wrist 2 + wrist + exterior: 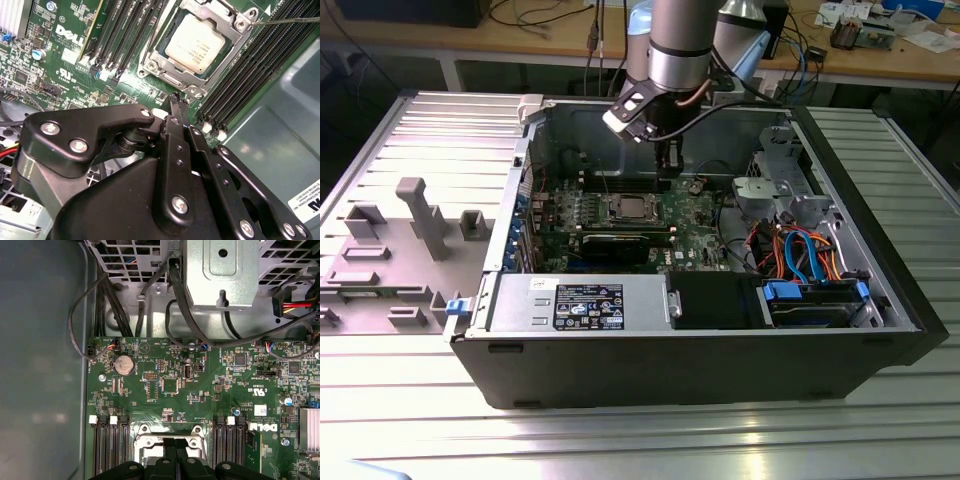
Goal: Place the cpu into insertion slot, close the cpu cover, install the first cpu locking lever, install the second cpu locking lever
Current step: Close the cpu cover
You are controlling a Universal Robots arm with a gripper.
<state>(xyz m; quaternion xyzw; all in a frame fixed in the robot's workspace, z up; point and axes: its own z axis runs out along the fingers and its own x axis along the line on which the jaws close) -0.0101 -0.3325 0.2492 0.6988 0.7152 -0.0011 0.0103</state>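
The open black steel computer case (720, 370) is lying on its side on the ribbed aluminium table (620, 440). It is holding the green circuit board (705, 215), into which the square silver-rimmed insertion slot (172, 80) is set. The small square silver-grey cpu (632, 208) is sitting inside the insertion slot, and the thin square silver cpu cover (222, 62) is lying flat around it, showing the chip through its window. Also inside the case, a long black graphics card (620, 243) and a grey boxy power supply (520, 300) are sitting on the camera side of the insertion slot in the exterior view. A bundle of orange and blue cables (800, 250) is lying towards that view's right of the insertion slot. The black pincer (667, 180) is hanging just beside the insertion slot, its fingers pressed together with nothing visible between them. The second wrist view is showing the pincer's tip (176, 97) over bare board at the insertion slot's edge, rows of long black memory slots (125, 30) flanking the insertion slot, and a thin steel wire rod (285, 21) running off from a corner of the cover. The first wrist view is adding a round silver coin battery (123, 364), a grey perforated metal cage (220, 270) and black cables (115, 305) beyond the insertion slot (150, 432).
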